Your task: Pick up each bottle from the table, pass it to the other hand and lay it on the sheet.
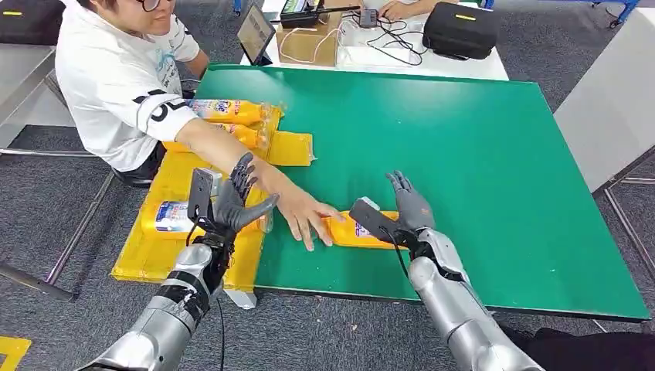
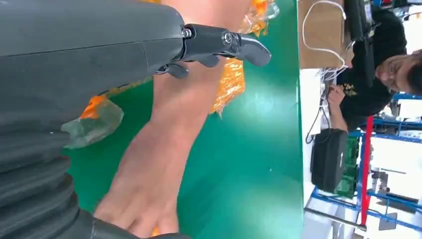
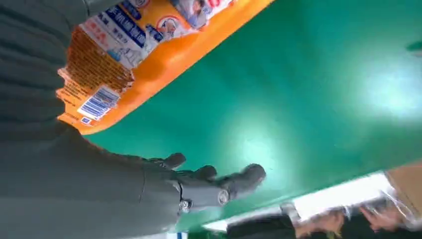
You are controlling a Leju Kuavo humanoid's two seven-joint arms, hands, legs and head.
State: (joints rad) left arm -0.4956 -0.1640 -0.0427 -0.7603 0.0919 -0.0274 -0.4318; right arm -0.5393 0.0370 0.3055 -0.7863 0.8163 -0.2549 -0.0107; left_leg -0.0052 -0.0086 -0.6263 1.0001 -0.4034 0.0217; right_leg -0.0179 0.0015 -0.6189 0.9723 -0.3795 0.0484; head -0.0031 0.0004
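On green table point(image 1: 479, 154), orange bottle point(image 1: 359, 230) lying flat btwn person's hand point(image 1: 305, 215) and right hand point(image 1: 409, 205), fingers spread, empty. Left hand point(image 1: 235, 201) over yellow sheet point(image 1: 147, 251), also spread, holding nothing. Three more bottles on sheet.

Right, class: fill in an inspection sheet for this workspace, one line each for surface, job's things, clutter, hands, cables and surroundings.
Surface: green table.
Job's things: yellow sheet at the table's left; orange bottle on the green, a person's hand touching it; three more bottles on the sheet.
Clutter: nothing seen on the green.
Hands: left hand open above the sheet; right hand open over the orange bottle.
Cables: white and black leads on the far white table.
Surroundings: cardboard box, black case, grey carpet.
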